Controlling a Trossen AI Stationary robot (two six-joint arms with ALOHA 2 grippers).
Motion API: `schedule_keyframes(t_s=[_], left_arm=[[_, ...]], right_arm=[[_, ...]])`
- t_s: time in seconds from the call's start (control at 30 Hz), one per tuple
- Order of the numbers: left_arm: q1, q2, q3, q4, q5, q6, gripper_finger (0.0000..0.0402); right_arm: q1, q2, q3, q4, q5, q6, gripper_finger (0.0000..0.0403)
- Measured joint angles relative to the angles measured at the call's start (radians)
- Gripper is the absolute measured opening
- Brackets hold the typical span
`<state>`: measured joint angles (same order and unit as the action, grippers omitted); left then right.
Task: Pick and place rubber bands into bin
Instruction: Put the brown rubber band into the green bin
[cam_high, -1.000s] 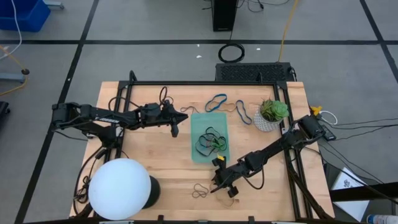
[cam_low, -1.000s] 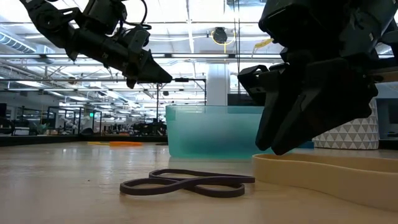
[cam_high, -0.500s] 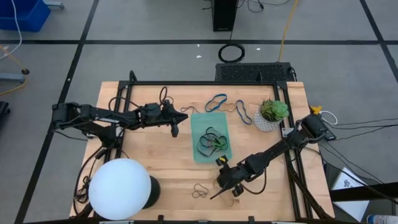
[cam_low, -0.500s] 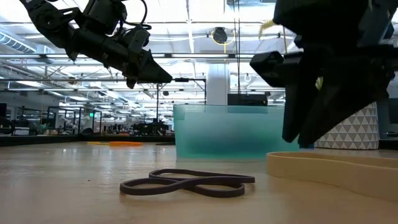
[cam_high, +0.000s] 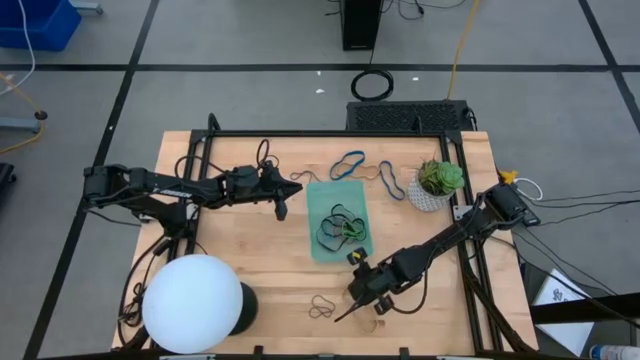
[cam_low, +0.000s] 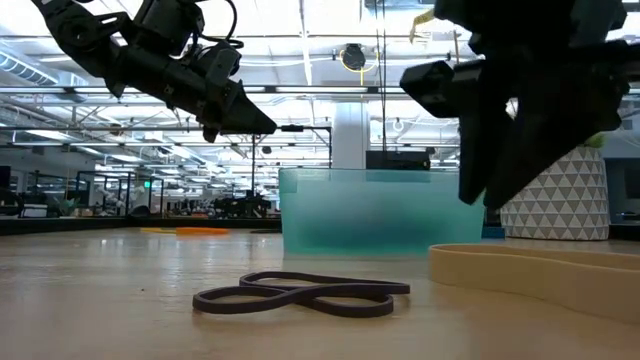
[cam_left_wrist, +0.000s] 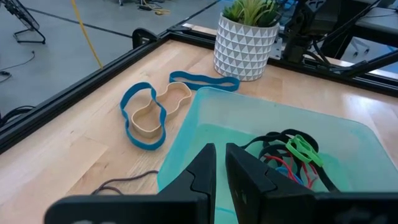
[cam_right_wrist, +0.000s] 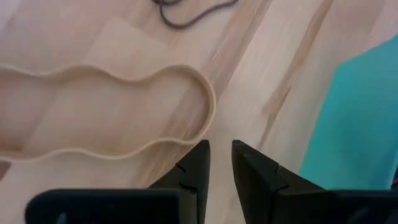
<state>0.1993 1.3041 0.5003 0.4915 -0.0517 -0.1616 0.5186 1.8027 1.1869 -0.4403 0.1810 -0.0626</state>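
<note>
Grippers, two: the left (cam_high: 281, 207), nearly closed and empty, hangs beside the bin (cam_high: 338, 199) of tangled bands (cam_high: 338, 226), the right (cam_high: 352, 303), nearly closed and empty, beside a tan band (cam_right_wrist: 93, 112).

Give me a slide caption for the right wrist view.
Right tool, fingers nearly together and empty, above a wavy tan rubber band on the wooden table, beside the teal bin.

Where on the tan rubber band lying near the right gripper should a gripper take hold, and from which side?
Pinch the tan rubber band at one inward dip of its wavy wall, coming straight down from above. It lies flat on the table as an open loop standing on edge, so one finger can drop inside and one outside.
</note>
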Motion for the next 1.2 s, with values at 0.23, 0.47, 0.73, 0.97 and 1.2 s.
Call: schedule_keyframes(t_s=[0.23, 0.47, 0.73, 0.97, 1.2], left_arm=[[0.000, 0.000, 0.000, -0.001, 0.000, 0.000, 0.0042], [0.000, 0.000, 0.000, -0.002, 0.001, -0.003, 0.0042], [0.000, 0.000, 0.000, -0.003, 0.001, -0.005, 0.0042], [0.000, 0.000, 0.000, -0.003, 0.001, -0.004, 0.0042], [0.000, 0.000, 0.000, -0.003, 0.001, -0.004, 0.0042]], right_arm=[[-0.016, 0.035, 0.061, -0.038, -0.002, -0.002, 0.0061], [-0.026, 0.106, 0.145, -0.148, -0.008, -0.003, 0.0061], [-0.026, 0.105, 0.146, -0.139, -0.079, 0.100, 0.0061], [-0.026, 0.105, 0.145, -0.137, -0.078, 0.078, 0.0061], [-0.027, 0.105, 0.145, -0.137, -0.074, 0.077, 0.0090]])
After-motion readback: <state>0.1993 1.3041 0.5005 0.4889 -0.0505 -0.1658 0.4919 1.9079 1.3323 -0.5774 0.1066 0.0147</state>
